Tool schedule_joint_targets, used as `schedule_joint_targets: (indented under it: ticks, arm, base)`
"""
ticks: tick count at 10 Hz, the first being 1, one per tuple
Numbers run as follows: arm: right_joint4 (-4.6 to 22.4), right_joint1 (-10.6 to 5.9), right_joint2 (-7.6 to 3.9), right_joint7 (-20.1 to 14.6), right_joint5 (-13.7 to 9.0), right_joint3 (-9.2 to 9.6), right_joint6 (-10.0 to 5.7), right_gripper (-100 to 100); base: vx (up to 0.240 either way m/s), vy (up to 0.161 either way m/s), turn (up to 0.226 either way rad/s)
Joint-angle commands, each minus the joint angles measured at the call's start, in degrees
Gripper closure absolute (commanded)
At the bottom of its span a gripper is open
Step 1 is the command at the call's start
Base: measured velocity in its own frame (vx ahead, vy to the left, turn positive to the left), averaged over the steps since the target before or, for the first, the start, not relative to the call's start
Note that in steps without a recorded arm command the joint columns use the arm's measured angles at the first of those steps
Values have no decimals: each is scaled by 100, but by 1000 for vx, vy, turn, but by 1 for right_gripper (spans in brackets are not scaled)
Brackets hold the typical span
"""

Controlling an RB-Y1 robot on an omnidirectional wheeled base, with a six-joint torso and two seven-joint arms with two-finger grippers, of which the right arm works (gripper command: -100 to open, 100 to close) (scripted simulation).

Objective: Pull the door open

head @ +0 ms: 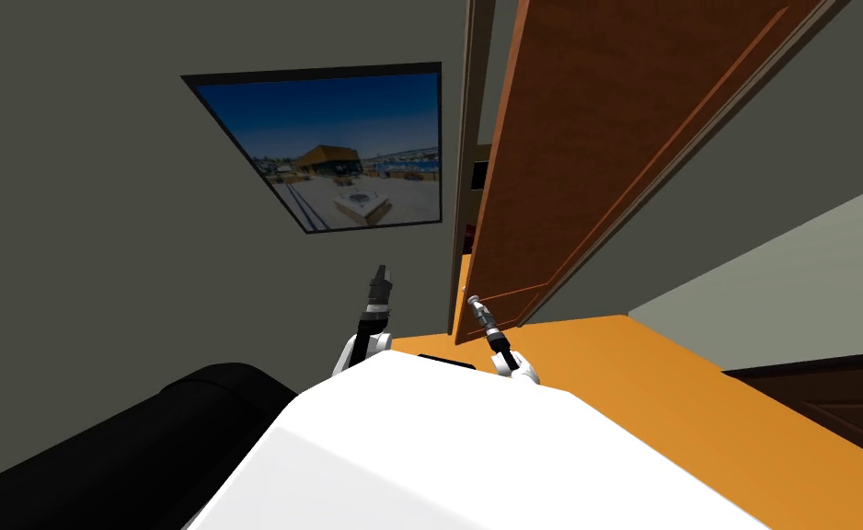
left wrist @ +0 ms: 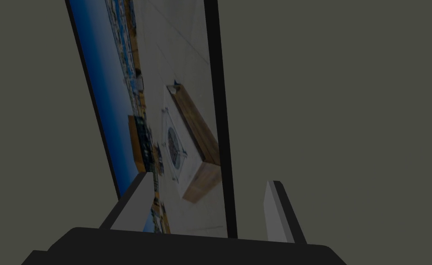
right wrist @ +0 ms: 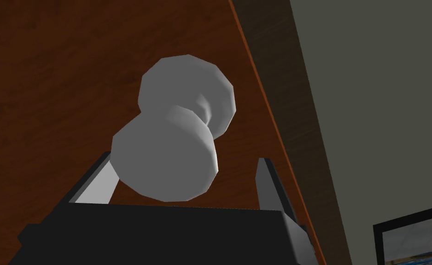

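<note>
straddling knob point(right wrist: 173, 133), right gripper point(right wrist: 183, 158), picture point(head: 347, 156) beside door point(head: 604, 138)

The left wrist view is dim, others brighter.

Door point(head: 604, 138): reddish-brown, wood-grained, lighter panel lines. Knob point(right wrist: 173, 133): plain light grey. Floor point(head: 660, 396): orange. Wall point(head: 80, 230): dull grey-green. Picture point(head: 347, 156): black frame, deep blue sky.
</note>
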Motion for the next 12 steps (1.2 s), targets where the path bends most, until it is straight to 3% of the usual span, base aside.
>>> schedule_joint_targets:
  ticks: [1,2,4,6,12]
  arm:
    - [-20,116,112,-286,49,63,71,100]
    - [-20,116,112,-301,49,63,71,100]
    - [18,98,83,-679,35,-11,65,100]
    - [18,98,83,-760,35,-11,65,100]
    - [106,54,22,-1702,5,-181,51,100]
  base:
    - [-40,-17,67]
    - [-35,-7,47]
    - [-45,-2,92]
    - [-26,1,30]
    - [-42,-1,84]
